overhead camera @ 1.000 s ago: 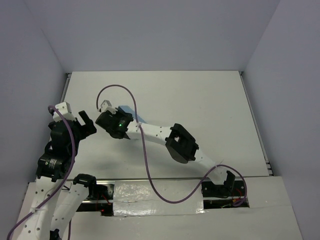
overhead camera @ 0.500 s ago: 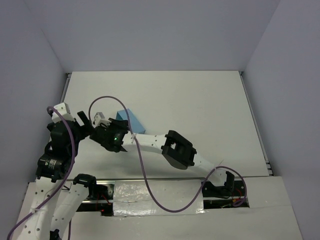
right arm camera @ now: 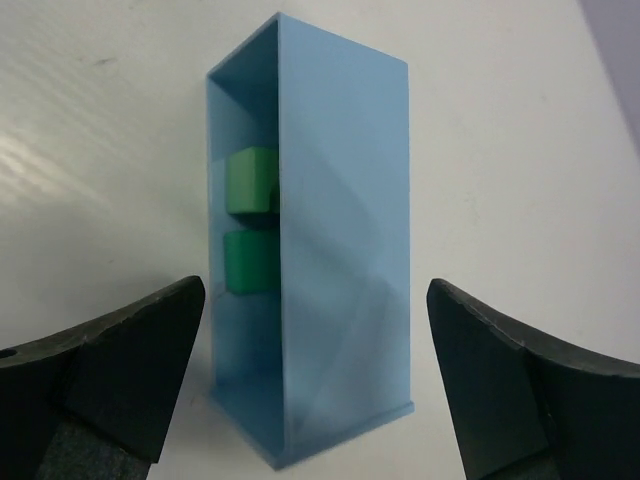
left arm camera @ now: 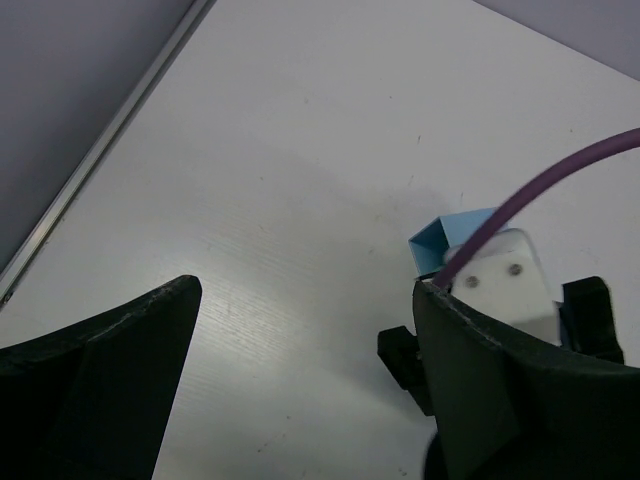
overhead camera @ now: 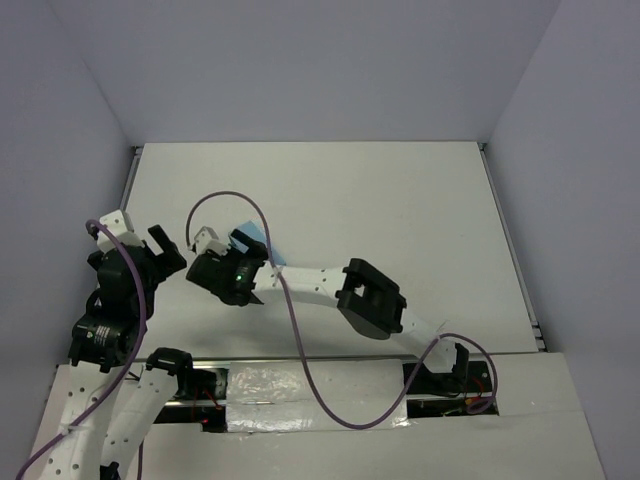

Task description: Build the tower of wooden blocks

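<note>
A light blue tray [right arm camera: 340, 250] lies on its side on the white table, its open face turned left in the right wrist view. Two green blocks [right arm camera: 250, 180] [right arm camera: 248, 262] of the wood block tower sit inside it, one behind the other. My right gripper [right arm camera: 315, 300] is open, its fingers on either side of the tray's near end and clear of it. From above, the right gripper [overhead camera: 243, 243] covers most of the tray [overhead camera: 262, 232]. My left gripper [overhead camera: 168, 250] is open and empty, just left of the right wrist. The left wrist view shows one tray corner [left arm camera: 450, 235].
The right arm's purple cable [overhead camera: 235, 200] loops over the tray and crosses the left wrist view as well [left arm camera: 540, 185]. The table's left rail [left arm camera: 110, 150] runs close to the left gripper. Grey walls enclose the table on three sides.
My right gripper has stayed open. The right wrist swung left toward the left gripper, then eased back a little. The left arm shifted slightly left.
</note>
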Controlling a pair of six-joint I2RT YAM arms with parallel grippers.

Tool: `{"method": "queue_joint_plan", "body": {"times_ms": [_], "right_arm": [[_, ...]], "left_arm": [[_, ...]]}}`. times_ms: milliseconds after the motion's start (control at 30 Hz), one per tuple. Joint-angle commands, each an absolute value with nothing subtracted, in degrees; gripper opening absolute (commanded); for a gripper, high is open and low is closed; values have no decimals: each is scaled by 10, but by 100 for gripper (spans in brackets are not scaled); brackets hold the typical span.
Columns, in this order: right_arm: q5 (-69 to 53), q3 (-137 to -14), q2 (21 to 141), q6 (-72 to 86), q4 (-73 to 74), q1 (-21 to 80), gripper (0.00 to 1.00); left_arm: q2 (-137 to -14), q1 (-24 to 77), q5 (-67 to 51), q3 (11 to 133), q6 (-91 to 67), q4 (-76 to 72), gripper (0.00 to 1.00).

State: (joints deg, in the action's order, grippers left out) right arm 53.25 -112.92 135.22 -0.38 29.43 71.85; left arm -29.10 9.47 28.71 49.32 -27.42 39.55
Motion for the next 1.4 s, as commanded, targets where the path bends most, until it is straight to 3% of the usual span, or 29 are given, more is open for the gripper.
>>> {"method": "queue_joint_plan", "body": {"times_ms": [0,67,400,933,1000,1033,1067,1167,1367], "right_arm": [[354,-1090,1223,91,301,674,100],[241,-1059,1182,115,292,652,100],[77,-946,1149,139,259,568,100],[34,-1008,1232,154,252,557,97],[36,-1013,1240,155,258,557,90],[48,-1017,1241,155,260,558,76],[53,-1016,1242,153,259,560,69],[103,-1021,1238,145,265,576,55],[318,-1127,1286,133,358,668,52]], "left_arm": [[-287,97,297,508,-283,387,100],[-284,97,297,508,-282,386,100],[-271,97,287,504,-279,380,99],[-275,97,276,504,-273,377,99],[-274,97,274,503,-272,376,100],[-274,97,275,503,-272,376,100],[-274,97,273,503,-272,376,100],[-276,97,273,502,-272,375,100],[-277,97,280,504,-276,378,100]]}}
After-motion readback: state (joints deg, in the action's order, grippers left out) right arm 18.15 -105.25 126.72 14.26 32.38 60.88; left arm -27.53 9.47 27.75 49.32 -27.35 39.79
